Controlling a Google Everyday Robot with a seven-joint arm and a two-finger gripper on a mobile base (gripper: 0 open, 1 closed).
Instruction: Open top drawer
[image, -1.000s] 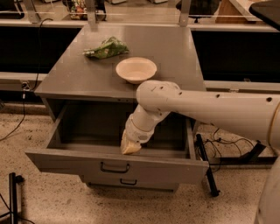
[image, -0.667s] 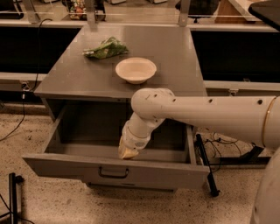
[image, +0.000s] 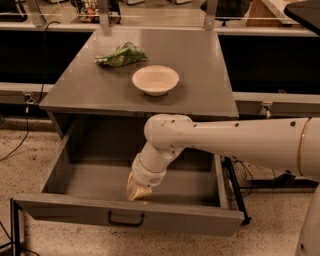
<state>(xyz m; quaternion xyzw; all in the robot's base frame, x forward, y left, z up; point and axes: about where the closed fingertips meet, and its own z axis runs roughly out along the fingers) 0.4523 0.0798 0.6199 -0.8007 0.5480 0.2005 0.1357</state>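
Note:
The top drawer stands pulled far out of the grey cabinet. Its front panel carries a small black bar handle, and its plain grey inside lies bare. My gripper hangs at the end of the white arm, reaching down into the drawer just behind the front panel, a little right of the handle. The fingers are visible just above the front panel's top edge.
A white bowl and a green bag sit on the cabinet top. A black stand leg is at the drawer's right. A black frame stands at the lower left. Speckled floor lies around.
The drawer has slid further out toward the camera, and my gripper has moved with it, down and slightly left. The lower drawer fronts have dropped out of view.

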